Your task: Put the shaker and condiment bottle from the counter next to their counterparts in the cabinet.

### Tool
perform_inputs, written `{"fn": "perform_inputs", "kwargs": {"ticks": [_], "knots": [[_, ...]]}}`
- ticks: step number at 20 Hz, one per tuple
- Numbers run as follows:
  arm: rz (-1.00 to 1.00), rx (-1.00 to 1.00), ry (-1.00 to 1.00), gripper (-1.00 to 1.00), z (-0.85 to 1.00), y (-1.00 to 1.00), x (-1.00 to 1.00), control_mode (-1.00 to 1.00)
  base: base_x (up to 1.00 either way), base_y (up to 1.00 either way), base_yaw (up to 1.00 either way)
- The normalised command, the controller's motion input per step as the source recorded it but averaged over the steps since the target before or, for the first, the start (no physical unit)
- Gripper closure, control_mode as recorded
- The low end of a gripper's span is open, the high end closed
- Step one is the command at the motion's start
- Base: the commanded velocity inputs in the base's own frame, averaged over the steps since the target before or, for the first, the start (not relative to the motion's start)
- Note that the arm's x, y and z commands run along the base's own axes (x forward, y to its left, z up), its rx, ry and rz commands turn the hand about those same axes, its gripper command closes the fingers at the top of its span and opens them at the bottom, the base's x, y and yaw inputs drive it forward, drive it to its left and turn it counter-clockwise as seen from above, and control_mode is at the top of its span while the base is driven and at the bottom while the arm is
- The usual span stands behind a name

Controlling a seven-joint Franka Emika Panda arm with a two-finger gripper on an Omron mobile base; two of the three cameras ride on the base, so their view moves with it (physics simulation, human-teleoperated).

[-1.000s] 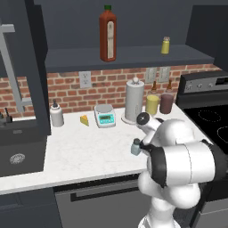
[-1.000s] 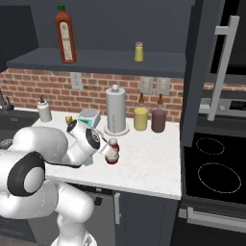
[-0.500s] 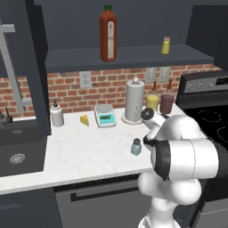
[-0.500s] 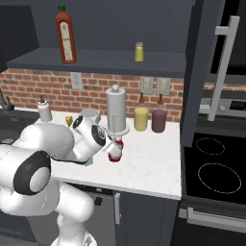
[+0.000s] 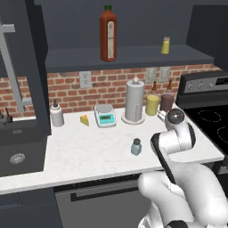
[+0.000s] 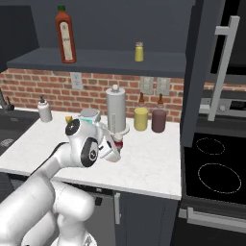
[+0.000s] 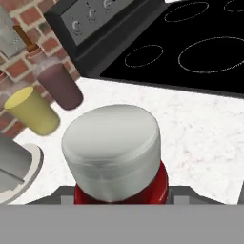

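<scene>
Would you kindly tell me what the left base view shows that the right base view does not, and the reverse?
Left base view alone: the shaker standing on the counter. Right base view alone: the condiment bottle at the hand. Both share the tall red bottle, small yellow shaker and paper towel roll.

Just ahead of the fingers, the condiment bottle (image 7: 119,164) looks like smooth plastic with a matt white cap; the desk (image 7: 200,138) beyond is speckled, marbled stone.
</scene>
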Motion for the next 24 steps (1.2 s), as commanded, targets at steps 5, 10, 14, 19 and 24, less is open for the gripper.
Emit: {"fn": "perform_inputs", "kwargs": {"ticks": [5, 10, 14, 19, 24], "knots": [[0.00, 0.19, -0.05, 1.00, 1.00, 0.02, -0.36, -1.00, 0.00, 0.00, 0.00], [0.01, 0.01, -0.11, 1.00, 1.00, 0.38, -0.25, -1.00, 0.00, 0.00, 0.00], [0.00, -0.02, -0.06, 1.00, 0.99, 0.46, -0.04, -1.00, 0.00, 0.00, 0.00], [0.14, -0.27, -0.08, 1.00, 0.20, 0.62, -0.25, -1.00, 0.00, 0.00, 0.00], [0.19, -0.08, -0.04, 1.00, 1.00, 0.01, -0.28, -1.00, 0.00, 0.00, 0.00]]}}
